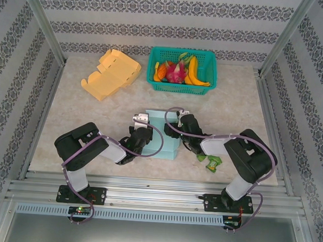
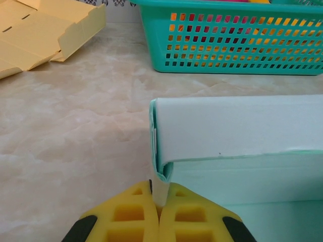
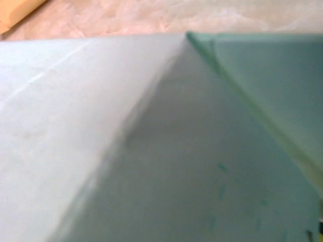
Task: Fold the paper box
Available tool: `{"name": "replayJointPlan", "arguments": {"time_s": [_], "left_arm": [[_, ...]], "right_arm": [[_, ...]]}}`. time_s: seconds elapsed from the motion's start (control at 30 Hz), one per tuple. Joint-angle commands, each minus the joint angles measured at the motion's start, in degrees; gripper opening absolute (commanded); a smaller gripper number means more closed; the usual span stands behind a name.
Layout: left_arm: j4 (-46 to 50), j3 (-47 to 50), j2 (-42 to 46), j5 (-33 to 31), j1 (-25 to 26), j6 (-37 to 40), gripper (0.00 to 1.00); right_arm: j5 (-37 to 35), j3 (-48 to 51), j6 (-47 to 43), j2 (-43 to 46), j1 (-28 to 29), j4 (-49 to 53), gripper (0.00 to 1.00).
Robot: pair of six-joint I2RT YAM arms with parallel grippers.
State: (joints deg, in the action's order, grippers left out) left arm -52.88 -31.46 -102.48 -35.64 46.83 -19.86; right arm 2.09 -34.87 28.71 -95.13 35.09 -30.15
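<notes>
Top external view: pale teal paper box (image 1: 161,139) sits mid table (image 1: 234,107), btwn both arms. At its left side, left gripper (image 1: 142,132); left wrist cam shows yellow fingers (image 2: 131,218) pinched tight on box's thin upright wall. At its right rear corner, right gripper (image 1: 178,125); can't tell if clenched. Right wrist cam: box panel very close, blurred.

paper box (image 1: 168,148) centre | basket (image 1: 180,89) behind it | flat carton (image 1: 112,73) behind-left | packet (image 1: 211,164), maybe two, right of box
</notes>
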Motion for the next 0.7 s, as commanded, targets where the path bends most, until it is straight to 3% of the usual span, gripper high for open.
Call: {"name": "replayJointPlan", "arguments": {"time_s": [0.0,0.13,0.67], "left_arm": [[5.34,-0.79,-0.53,1.52,0.98,-1.39,0.00],[5.60,-0.88,-0.27,1.56,0.98,-1.42,0.00],[6.65,-1.03,0.13,1.70,0.98,-1.79,0.00]], "right_arm": [[1.18,0.77,0.11,4.89,-0.01,2.78,0.55],[-0.92,1.53,-0.87,8.07,-0.43,6.51,0.56],[1.69,6.49,2.35,12.43,-6.96,3.90,0.54]]}}
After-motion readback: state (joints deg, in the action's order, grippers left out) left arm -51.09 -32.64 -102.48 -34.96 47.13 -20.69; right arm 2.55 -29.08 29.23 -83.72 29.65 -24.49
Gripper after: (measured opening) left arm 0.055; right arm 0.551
